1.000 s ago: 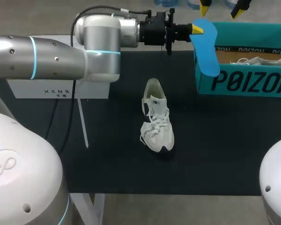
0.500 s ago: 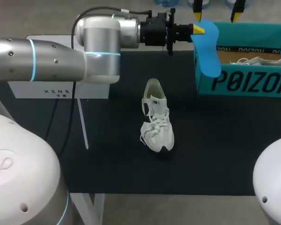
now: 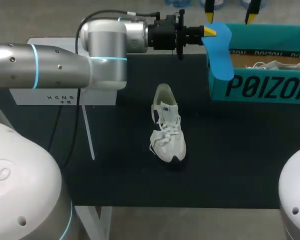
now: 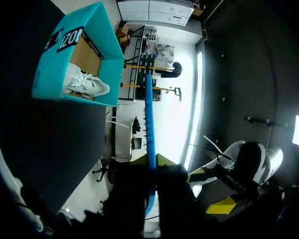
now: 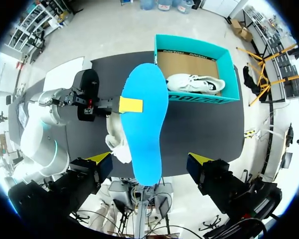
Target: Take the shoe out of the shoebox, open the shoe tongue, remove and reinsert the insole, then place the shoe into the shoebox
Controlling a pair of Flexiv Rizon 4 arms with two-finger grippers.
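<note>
A white shoe (image 3: 166,125) lies on the black table (image 3: 240,150), toe towards me. My left gripper (image 3: 208,31) is shut on the toe end of a blue insole (image 3: 221,52), which hangs in front of the teal shoebox's (image 3: 262,87) left corner. In the left wrist view the insole (image 4: 149,114) runs edge-on out from between the left gripper's (image 4: 150,162) fingers. A second white shoe (image 3: 276,65) lies inside the box. My right gripper (image 3: 231,14) hovers open above the insole. Seen from the right gripper (image 5: 150,162), the insole (image 5: 147,124) lies below it and half hides the shoe (image 5: 117,142).
A white box (image 3: 65,92) stands at the table's back left, with a thin white rod (image 3: 88,132) leaning in front of it. The open shoebox (image 5: 194,59) takes up the back right corner.
The right gripper's yellow tips have shifted a little to the left above the insole. The left gripper and the insole have barely moved.
</note>
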